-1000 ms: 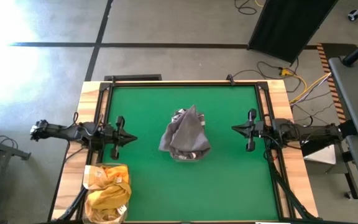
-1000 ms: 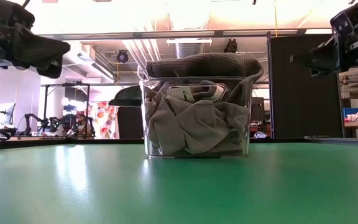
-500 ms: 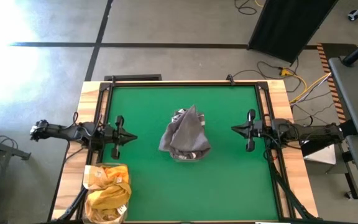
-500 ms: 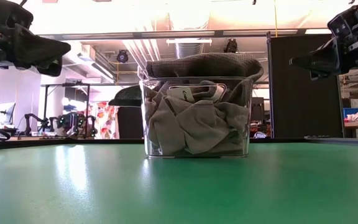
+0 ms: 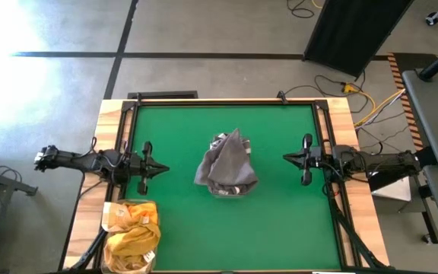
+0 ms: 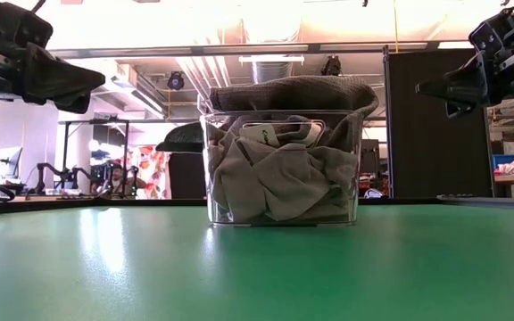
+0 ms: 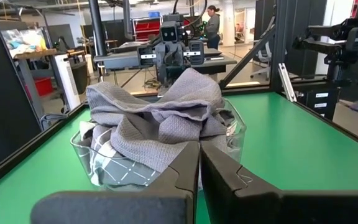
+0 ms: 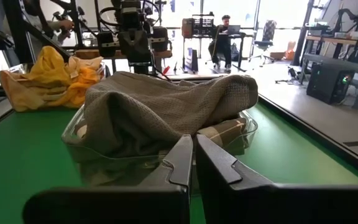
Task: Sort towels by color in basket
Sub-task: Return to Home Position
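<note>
Midway between your pincers, grey towels [image 5: 226, 164] heap over a clear bin [image 6: 211, 169] on the tabletop [image 5: 280, 221]; yellow towels [image 5: 131, 237] pile near the left pincer [image 5: 160, 170]. Likely soft, light, floppy: pinch a raised fold. Left pincer and right pincer [image 5: 287, 157] both closed, empty.

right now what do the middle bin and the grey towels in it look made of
Bin: probably clear hard plastic, glossy; its contents show through the walls.
Grey towels: soft woven cloth, maybe cotton, matte; waffle-like texture, loose folds.
</note>
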Action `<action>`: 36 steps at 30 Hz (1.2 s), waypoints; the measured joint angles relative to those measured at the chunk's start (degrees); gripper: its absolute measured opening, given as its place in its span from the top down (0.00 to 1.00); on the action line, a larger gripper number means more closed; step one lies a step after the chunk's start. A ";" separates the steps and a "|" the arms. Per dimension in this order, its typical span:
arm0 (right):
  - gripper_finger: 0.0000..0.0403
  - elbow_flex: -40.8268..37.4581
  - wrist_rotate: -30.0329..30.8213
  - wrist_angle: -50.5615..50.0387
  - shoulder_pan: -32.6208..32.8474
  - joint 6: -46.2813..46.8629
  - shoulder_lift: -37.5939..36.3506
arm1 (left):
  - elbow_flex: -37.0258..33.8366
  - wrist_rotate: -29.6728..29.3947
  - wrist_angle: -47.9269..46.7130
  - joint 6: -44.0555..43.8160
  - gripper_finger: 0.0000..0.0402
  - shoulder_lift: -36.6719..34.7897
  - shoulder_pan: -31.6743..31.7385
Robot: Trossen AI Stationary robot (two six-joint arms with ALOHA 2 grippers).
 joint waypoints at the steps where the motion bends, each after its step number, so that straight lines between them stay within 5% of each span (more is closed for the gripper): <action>1: 0.97 0.00 -0.02 0.00 0.00 0.01 0.00 | 0.01 0.00 0.12 -0.01 1.00 0.17 0.00; 36: 0.97 0.00 0.00 -0.02 0.00 -0.01 0.02 | 0.13 0.18 0.32 -0.01 1.00 2.41 0.00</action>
